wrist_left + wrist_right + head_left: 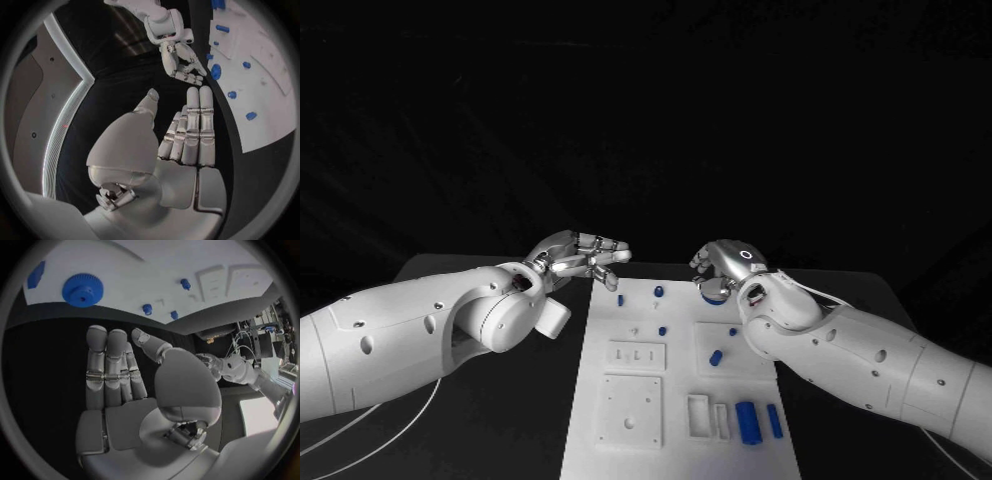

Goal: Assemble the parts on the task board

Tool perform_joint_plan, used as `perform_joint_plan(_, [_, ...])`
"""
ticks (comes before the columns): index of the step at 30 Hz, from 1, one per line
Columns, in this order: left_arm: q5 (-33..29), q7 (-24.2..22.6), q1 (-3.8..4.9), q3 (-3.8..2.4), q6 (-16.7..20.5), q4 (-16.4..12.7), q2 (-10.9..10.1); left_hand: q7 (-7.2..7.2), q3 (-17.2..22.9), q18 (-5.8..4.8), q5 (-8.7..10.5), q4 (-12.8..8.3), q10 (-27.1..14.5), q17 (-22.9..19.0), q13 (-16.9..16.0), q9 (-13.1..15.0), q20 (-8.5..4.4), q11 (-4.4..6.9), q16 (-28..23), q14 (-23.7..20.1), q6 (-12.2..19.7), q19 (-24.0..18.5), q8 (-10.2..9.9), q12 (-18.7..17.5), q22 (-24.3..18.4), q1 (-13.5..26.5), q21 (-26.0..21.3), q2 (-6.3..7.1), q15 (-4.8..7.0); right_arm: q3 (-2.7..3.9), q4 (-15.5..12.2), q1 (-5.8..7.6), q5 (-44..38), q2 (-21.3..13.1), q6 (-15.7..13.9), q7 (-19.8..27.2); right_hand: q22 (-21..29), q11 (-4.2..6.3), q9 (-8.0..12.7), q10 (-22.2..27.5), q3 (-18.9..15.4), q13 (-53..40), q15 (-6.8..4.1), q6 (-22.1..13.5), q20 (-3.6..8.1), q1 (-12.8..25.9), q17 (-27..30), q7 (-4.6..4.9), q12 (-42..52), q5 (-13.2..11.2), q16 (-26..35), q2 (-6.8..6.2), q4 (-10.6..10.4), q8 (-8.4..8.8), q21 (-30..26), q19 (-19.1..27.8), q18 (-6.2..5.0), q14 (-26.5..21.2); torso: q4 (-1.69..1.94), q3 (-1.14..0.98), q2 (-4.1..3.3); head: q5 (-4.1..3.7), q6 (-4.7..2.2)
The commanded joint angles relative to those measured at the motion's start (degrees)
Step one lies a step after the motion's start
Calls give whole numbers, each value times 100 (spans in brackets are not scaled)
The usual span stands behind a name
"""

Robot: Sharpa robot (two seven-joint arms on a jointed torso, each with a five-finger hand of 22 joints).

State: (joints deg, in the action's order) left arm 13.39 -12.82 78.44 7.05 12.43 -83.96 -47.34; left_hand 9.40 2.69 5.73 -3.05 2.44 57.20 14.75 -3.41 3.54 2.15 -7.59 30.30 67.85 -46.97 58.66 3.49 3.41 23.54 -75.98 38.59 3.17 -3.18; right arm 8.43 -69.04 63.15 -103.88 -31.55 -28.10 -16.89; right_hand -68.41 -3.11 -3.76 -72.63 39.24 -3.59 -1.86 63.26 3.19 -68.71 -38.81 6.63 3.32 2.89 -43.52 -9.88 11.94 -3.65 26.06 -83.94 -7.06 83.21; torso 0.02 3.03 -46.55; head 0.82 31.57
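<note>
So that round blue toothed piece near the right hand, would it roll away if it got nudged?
Probably not while flat: the blue gear lies face down on the task board, so a nudge would likely slide it. Its toothed rim should give fingers some grip. It looks like rigid plastic, so likely light and stiff. The right hand, beside it, holds nothing.

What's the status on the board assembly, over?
Left hand open, holding nothing. Right hand open, above the blue gear. Blue parts unassembled on task board. Nothing in the way.
</note>
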Motion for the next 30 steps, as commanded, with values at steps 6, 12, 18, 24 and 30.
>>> perform_joint_plan(6, [326,-247,8,-6,-569,156,38,-37,67,38,25,149,-64,-33,-2,-1,-15,16,-90,-1,53,-38,-9,15,-35,36,-40,113,14,50,89,-5,772,-244,570,278,-211,423,12,-1111,-984,-1351,-286,-390,298,-143,-119,32,1007,62,-84,-154,-30,32,353,-129,292,37,-77,-105,52,52,2])
perform_joint_plan(12, [339,-279,4,-5,-651,161,33,-165,44,-18,28,191,-98,-53,0,2,-76,135,-148,17,-3,-19,-7,5,-52,39,-64,97,81,65,356,-5,882,-292,939,373,-873,335,-4,402,-1318,-5284,-239,-473,237,-151,-1069,-24,4222,184,-761,19,-92,2,1401,-188,329,-127,-75,-111,43,38,-1])
perform_joint_plan(18, [350,-312,2,-5,-712,167,35,-197,42,-51,31,301,-93,-63,0,1,-102,169,-182,34,16,-9,-7,5,-61,88,-81,397,97,68,671,-7,951,-200,1226,456,-1228,323,0,1,-1493,-6276,-188,-436,180,-47,-1896,-14,5083,441,-1278,74,-161,13,1894,-225,326,-50,-60,-108,37,22,17])
perform_joint_plan(24, [364,-315,-2,-5,-759,177,58,-203,129,-76,31,684,-104,-77,0,0,-119,174,-237,62,41,14,-7,5,-79,-64,-118,616,102,69,865,-13,868,-71,1301,469,-1341,302,-2,-314,-1604,-6924,-167,-456,158,-62,-2330,-15,5742,583,-1590,106,-226,7,2424,-266,328,-2,-42,-110,24,16,42])
perform_joint_plan(30, [372,-288,-6,-5,-785,189,81,-191,88,-77,29,827,-105,-70,0,-2,-119,169,-269,79,62,33,-9,4,-84,-120,-148,620,100,70,1022,-16,870,48,1288,501,-1365,292,-1,-390,-1604,-7097,-156,-404,145,-115,-2422,-24,5817,683,-1632,142,-234,11,2637,-244,331,11,-14,-117,5,5,41])
